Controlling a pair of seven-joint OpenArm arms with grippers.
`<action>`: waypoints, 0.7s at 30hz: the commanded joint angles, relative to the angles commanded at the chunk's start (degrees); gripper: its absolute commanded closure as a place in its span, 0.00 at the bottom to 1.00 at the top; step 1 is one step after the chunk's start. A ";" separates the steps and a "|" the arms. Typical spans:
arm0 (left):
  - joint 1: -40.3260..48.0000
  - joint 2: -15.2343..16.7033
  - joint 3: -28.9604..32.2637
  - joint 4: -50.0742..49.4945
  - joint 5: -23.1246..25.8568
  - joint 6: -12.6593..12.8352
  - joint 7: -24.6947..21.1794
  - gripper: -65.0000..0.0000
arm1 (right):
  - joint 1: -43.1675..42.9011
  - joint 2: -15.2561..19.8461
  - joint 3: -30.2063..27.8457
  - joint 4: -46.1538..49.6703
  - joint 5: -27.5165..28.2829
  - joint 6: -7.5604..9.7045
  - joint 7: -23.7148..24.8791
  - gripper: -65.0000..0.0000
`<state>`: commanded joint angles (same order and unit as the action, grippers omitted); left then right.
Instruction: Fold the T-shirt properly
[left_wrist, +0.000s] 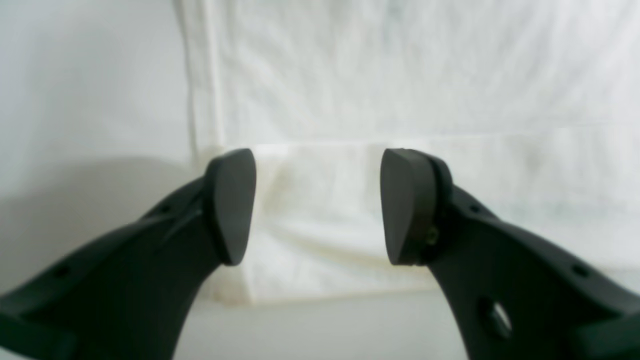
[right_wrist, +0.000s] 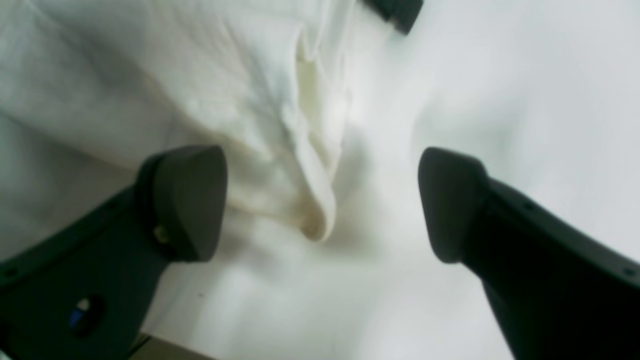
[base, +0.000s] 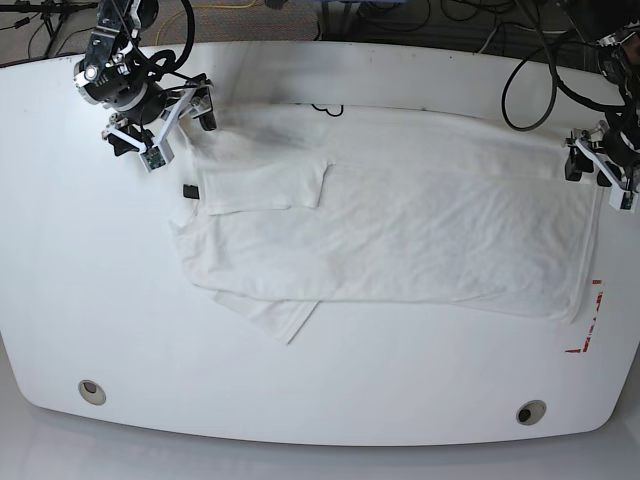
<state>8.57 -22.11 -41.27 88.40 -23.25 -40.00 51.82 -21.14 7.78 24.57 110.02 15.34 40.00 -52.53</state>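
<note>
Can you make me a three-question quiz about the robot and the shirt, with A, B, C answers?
1. Where is the T-shirt?
A. Spread on the table
B. Hanging off the edge
C. Lifted by an arm

2. What colour is the side of the shirt facing up?
A. Red
B. White
C. Black

3. How is the left pincer?
A. Shut on the shirt
B. Shut on nothing
C. Open

Answers: 1 A, it lies flat across the tabletop. 2 B, only white cloth shows. 3 C, its pads stand apart with nothing between.
</note>
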 joint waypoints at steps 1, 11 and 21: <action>-0.09 0.00 -0.79 0.09 0.00 0.00 0.00 0.43 | 0.00 0.09 0.00 -0.79 0.00 0.00 0.53 0.12; -0.26 -0.35 -4.40 -2.11 0.00 0.00 0.00 0.42 | 0.44 0.09 0.00 -6.24 0.00 0.00 3.16 0.22; -0.35 -0.35 -3.87 -6.33 -0.09 0.00 0.00 0.38 | 0.35 0.00 -0.35 -6.33 0.35 0.00 3.87 0.64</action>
<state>8.22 -22.46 -45.14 82.07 -23.34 -40.00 51.82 -20.79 7.78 24.22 103.69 15.69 40.00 -48.66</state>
